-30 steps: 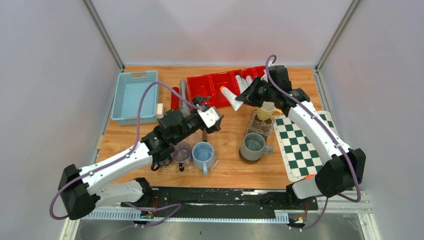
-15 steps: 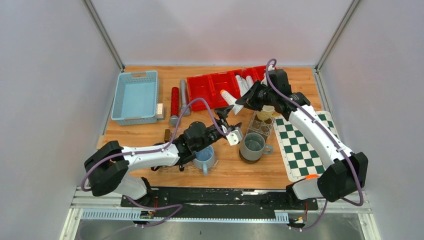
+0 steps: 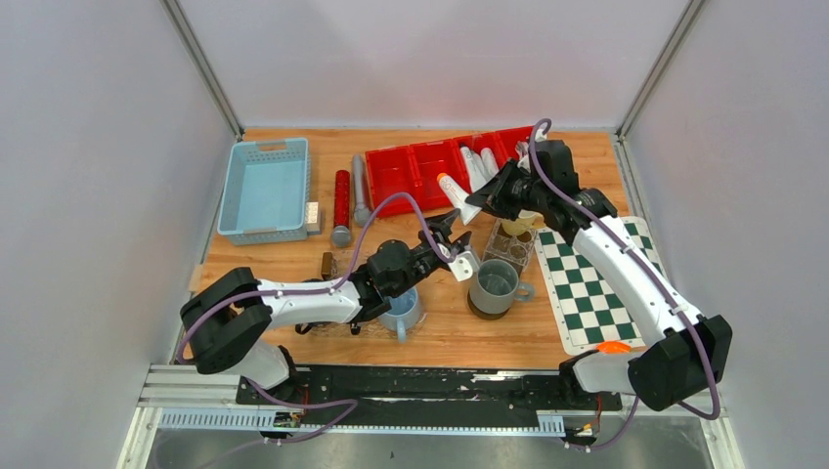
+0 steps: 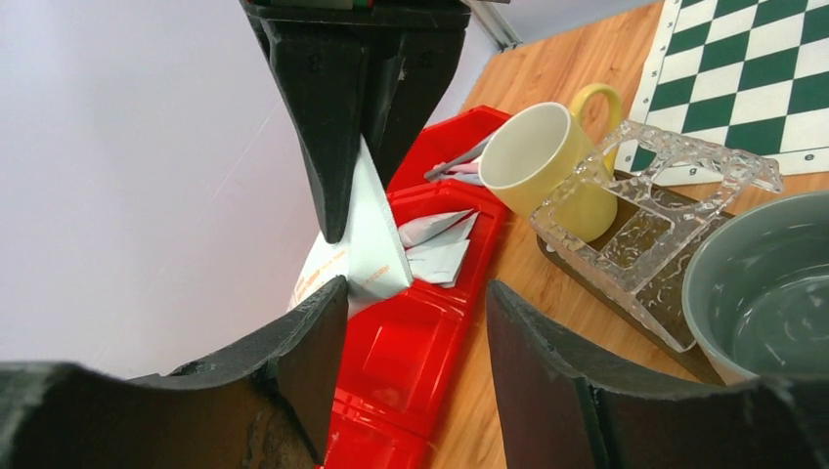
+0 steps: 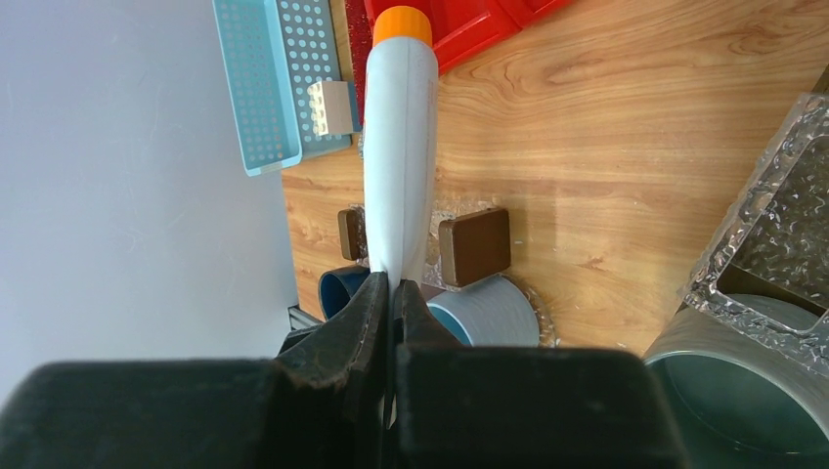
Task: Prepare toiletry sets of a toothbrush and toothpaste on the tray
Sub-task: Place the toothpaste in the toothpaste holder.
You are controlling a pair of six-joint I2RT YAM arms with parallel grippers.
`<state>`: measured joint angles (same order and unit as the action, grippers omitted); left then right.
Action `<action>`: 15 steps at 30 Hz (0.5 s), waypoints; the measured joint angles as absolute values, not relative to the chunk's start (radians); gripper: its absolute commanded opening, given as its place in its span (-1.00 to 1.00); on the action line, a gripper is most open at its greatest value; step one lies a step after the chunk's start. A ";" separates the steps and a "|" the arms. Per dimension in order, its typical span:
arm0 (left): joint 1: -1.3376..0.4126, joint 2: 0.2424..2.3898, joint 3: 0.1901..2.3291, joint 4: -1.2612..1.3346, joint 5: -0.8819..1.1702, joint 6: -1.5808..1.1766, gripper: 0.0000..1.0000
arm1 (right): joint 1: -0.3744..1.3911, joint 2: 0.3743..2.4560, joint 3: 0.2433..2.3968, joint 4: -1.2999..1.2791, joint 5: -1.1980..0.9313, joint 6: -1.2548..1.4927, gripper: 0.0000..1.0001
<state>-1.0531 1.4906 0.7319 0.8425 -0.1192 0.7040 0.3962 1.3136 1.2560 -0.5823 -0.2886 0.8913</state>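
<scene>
The toothpaste tube (image 5: 399, 156) is coloured white, with an orange cap. The tray (image 3: 391, 174) is red and the basket (image 3: 259, 195) pale blue. A green-and-white chequered pattern is shown on the mat (image 3: 587, 293). A yellow mug (image 4: 533, 161) and a grey mug (image 3: 494, 285) are seen on the light-wood worktop (image 3: 445, 332).

A blue basket (image 3: 266, 191) sits in the far left corner, with a small white block (image 3: 313, 215) just beside it. Right of these, a red cylinder (image 3: 342, 193) and a grey cylinder (image 3: 360, 188) lie side by side. A checkered mat (image 3: 585, 293) lies at the right edge; a grey mug (image 3: 494, 286) stands just left of it.
</scene>
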 measured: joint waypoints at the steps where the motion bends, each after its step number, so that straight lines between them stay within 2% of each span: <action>1: -1.053 1.496 0.732 0.848 -0.126 0.704 0.19 | 0.396 1.310 1.255 -0.582 -0.285 0.892 -1.00; 15: -1.056 1.551 0.734 0.952 -0.219 0.721 0.05 | 0.400 1.299 1.224 -0.566 -0.281 0.915 -1.00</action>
<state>-1.0561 1.5505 0.7341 0.9524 -0.2192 0.7212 0.3996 1.2991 1.2236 -0.5655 -0.2810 0.9150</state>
